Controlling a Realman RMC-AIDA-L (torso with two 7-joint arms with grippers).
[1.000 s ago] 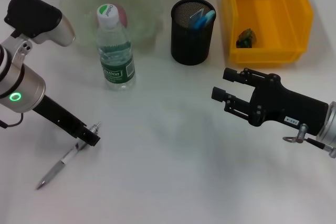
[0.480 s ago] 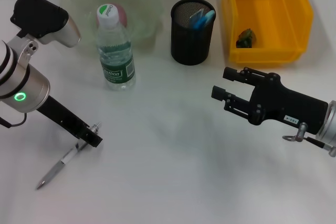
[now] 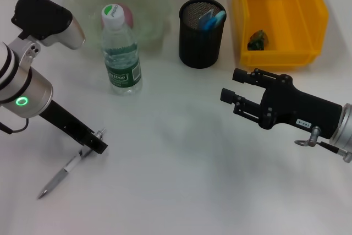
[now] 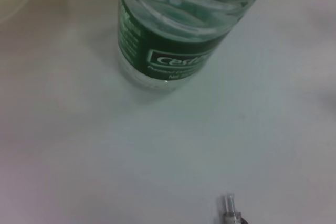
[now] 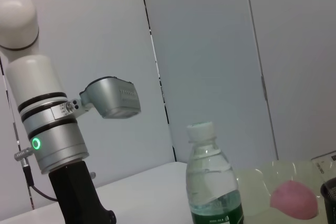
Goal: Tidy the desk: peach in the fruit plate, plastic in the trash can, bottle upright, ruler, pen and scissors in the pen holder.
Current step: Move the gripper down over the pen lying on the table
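Pen (image 3: 61, 173) lies flat on the tabletop (image 3: 176, 191) at about 8 o'clock from the middle, nearest the viewer, and looks like the one item left to put away. The left hand (image 3: 97, 146) is down at its upper end; whether the fingers have closed on it I cannot tell. To the right, at 3 o'clock, the right hand (image 3: 235, 93) hangs idle above the surface, fingers apart and holding nothing.

Farther back, the bottle (image 3: 120, 50) already stands upright at 11 o'clock. Behind it the peach (image 3: 126, 12) sits in the fruit plate (image 3: 148, 4). The pen holder (image 3: 202, 26) at 12 o'clock shows blue pieces inside, probably ruler and scissors. The yellow trash bin (image 3: 278, 17) at 1 o'clock holds a small crumpled scrap.

Between pen and holder the middle is bare, so the carry has room; the bottle stands just beside that line.
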